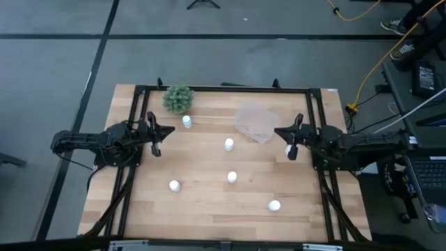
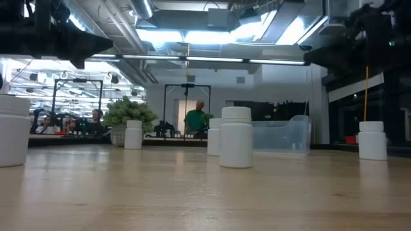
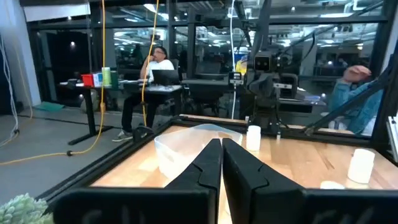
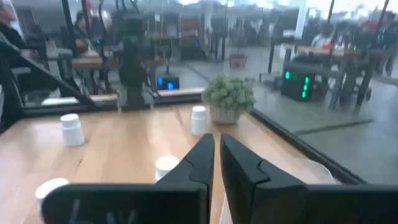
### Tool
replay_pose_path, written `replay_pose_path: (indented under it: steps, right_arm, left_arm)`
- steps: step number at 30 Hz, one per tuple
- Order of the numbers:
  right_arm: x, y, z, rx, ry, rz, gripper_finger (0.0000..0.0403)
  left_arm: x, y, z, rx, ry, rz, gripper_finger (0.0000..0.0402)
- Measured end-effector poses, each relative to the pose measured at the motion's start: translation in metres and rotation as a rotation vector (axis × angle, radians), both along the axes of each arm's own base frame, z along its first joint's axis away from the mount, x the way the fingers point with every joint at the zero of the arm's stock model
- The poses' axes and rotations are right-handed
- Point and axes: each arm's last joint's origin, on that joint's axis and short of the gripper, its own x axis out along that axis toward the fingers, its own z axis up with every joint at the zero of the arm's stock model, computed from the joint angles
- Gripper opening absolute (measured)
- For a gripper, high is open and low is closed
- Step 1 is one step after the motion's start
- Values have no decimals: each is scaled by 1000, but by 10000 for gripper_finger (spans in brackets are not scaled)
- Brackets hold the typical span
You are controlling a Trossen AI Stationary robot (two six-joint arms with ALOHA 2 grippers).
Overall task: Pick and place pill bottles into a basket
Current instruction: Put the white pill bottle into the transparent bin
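Six white pill bottles stand upright on the wooden table: one [image 1: 187,121] beside the green plant, one [image 1: 228,144] at the middle, one [image 1: 232,177], one [image 1: 174,185], one [image 1: 274,206] near the front edge, and one [image 1: 290,149] just on the near side of my right gripper. The clear basket [image 1: 254,124] rests on the table at the far right and holds nothing. My left gripper [image 1: 172,130] is shut and held above the table's left side. My right gripper [image 1: 278,130] is shut above the right side, beside the basket. The two grippers point at each other.
A green bushy plant [image 1: 178,99] stands at the far left corner. A black frame [image 1: 223,88] runs round the table's edges. The low view shows both arms held well above the bottles [image 2: 236,138]. People sit at desks in the room beyond.
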Motion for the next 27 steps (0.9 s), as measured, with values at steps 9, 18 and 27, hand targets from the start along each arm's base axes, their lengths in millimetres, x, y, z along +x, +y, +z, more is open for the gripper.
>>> replay_pose_path:
  steps: [9,18,27]
  right_arm:
    - [14,0,28,-22,91,1,32]
    - [15,-1,29,17,81,-22,33]
    - [15,-1,29,-35,97,-37,99]
  left_arm:
    - [11,1,14,9,95,28,19]
    - [15,6,18,110,184,214,55]
    - [16,4,17,118,188,145,122]
